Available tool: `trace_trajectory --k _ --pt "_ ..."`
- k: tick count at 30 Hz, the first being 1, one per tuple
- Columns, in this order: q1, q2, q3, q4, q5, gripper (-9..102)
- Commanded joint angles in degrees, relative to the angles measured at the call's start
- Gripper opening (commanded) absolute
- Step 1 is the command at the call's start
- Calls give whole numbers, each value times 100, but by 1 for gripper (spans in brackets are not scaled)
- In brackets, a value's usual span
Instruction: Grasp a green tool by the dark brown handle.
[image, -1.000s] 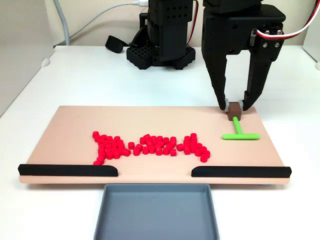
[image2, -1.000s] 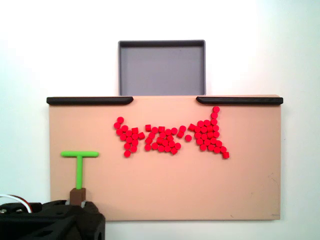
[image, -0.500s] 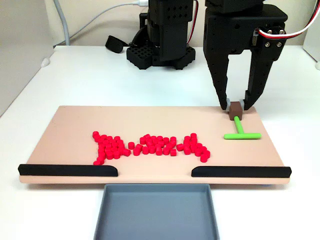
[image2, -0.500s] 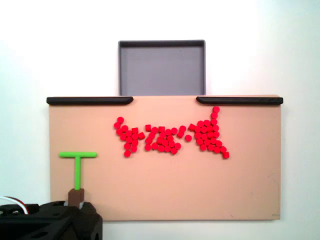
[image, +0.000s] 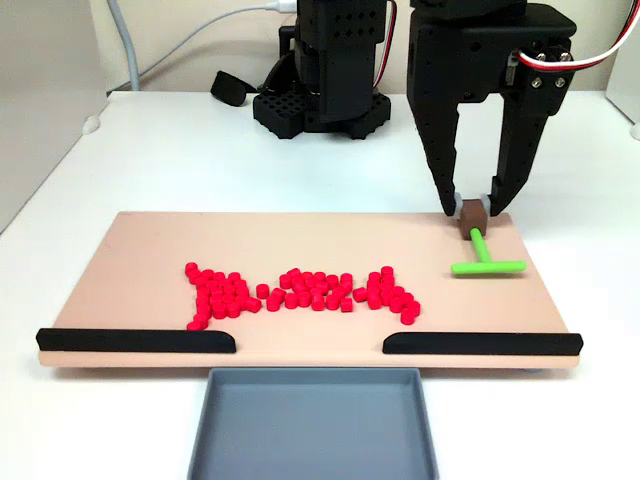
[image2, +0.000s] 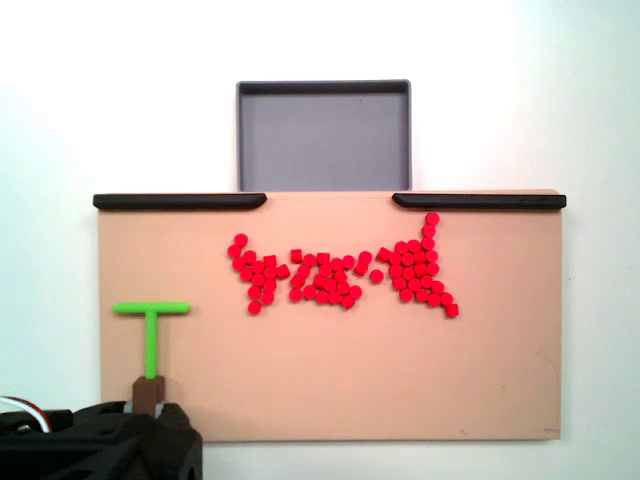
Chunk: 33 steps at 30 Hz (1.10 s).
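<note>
The green tool (image: 488, 267) is a T-shaped rod at the right end of the tan board (image: 140, 255), its stem running up to the dark brown handle (image: 473, 215). My black gripper (image: 473, 209) comes straight down from above and is shut on that brown cube, one finger on each side. The crossbar seems to hang just off the board. In the fixed view from above, the green tool (image2: 151, 340) lies near the board's left edge, with the handle (image2: 150, 391) at the gripper (image2: 150, 404) in the bottom left corner.
A loose band of many small red cubes (image: 300, 290) lies across the board's middle. Two long black bars (image: 135, 340) (image: 482, 343) line the front edge, with a gap facing a grey tray (image: 315, 425). The arm's base (image: 325, 90) stands behind the board.
The gripper has carried the tool by its handle slightly up and to the right in the front view, to the left in the view from above. The red cubes have not moved.
</note>
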Motion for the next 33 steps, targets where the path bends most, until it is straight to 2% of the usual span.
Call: trace_trajectory --k 1,5,14,25,33 --pt "53 369 -202 35 -53 0" --pt "141 545 -202 114 -123 0" --pt "686 914 -290 642 -993 0" --pt "1617 1090 -404 633 -1811 0" --pt "2004 1055 -404 571 -2030 0"
